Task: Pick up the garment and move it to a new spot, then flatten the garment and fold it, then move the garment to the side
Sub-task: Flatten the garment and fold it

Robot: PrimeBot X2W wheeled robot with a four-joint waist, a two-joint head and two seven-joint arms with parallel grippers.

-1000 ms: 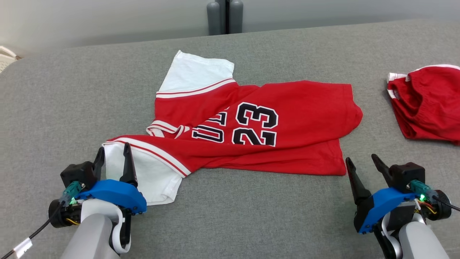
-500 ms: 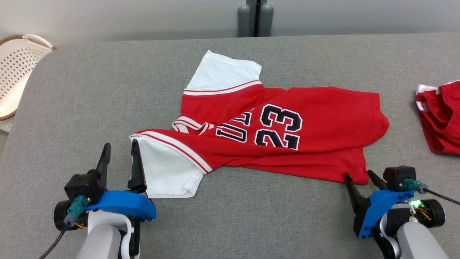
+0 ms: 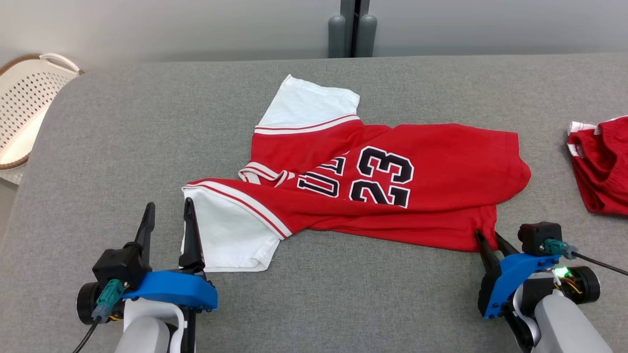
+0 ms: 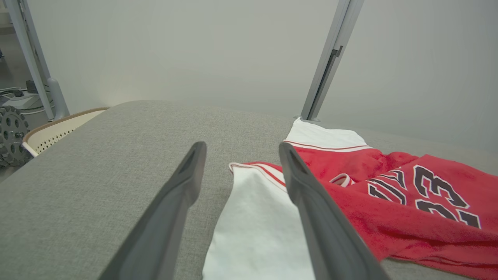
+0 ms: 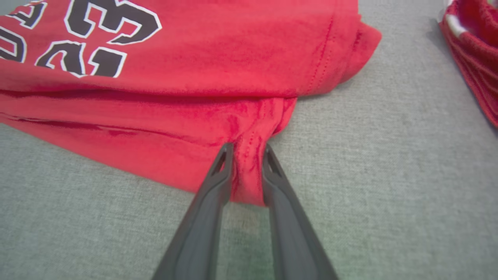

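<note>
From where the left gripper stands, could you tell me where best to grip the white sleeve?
Take the white sleeve of the jersey by its left edge, coming low from the near side: it lies flat, and that edge sits between the open left gripper's fingers.

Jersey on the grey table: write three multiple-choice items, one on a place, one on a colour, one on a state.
1. The basket stands: A) beyond the table's left end; B) at its right end; C) at its middle.
2. The jersey's sleeves are: A) black; B) white; C) blue.
3. The right pincer is: A) open in the air; B) shut on the jersey's corner; C) resting on bare table.
Answers: 1A, it peeks past the left edge; 2B, both sleeves show white; 3B, red cloth is pinched in it.
</note>
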